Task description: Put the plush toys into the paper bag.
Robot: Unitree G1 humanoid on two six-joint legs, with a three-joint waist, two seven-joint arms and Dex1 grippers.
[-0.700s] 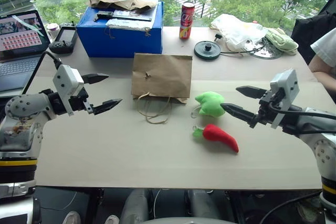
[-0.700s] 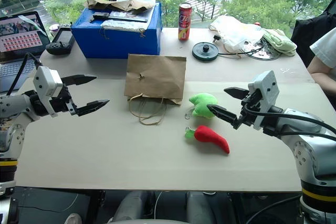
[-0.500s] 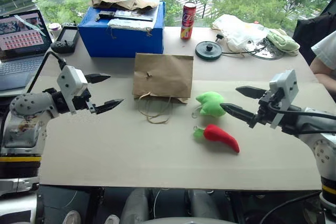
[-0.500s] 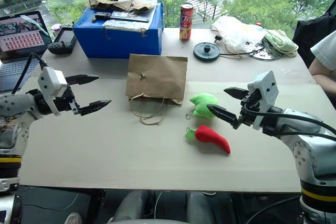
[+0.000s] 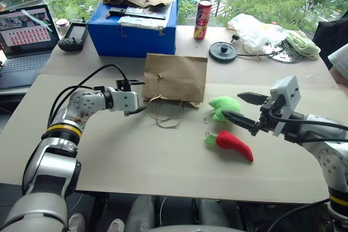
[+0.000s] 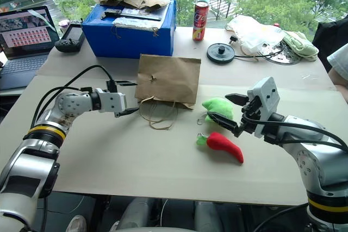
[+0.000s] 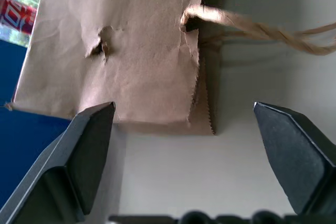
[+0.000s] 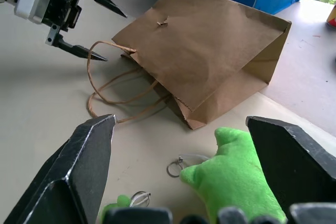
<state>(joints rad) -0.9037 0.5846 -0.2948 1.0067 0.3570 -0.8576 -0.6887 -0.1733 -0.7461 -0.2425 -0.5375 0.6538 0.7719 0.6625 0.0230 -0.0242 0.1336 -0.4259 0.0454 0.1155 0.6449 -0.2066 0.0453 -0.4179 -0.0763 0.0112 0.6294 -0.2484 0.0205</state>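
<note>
The paper bag (image 5: pixel 175 77) lies flat mid-table, its twine handles (image 8: pixel 110 93) trailing toward me. My left gripper (image 5: pixel 137 96) is open at the bag's left edge, level with the mouth end (image 7: pixel 202 103) and apart from it. The green plush toy (image 5: pixel 224 107) lies right of the handles, and the red chili toy (image 5: pixel 234 144) lies just nearer to me. My right gripper (image 6: pixel 223 110) is open, hovering beside the green toy (image 8: pixel 236 182), with nothing between its fingers (image 8: pixel 89 161).
Behind the bag stands a blue box (image 5: pixel 133 28) with crumpled brown paper on top. A red can (image 5: pixel 202 12), a black disc (image 5: pixel 223 51), a white plastic bag (image 5: pixel 253 28) and pale green cloth (image 5: pixel 302 42) line the back. A laptop (image 5: pixel 24 39) sits far left.
My left arm has reached forward and to the right, bringing its open gripper up to the bag's left edge. The right gripper has edged slightly toward the green toy. The camera has shifted.
</note>
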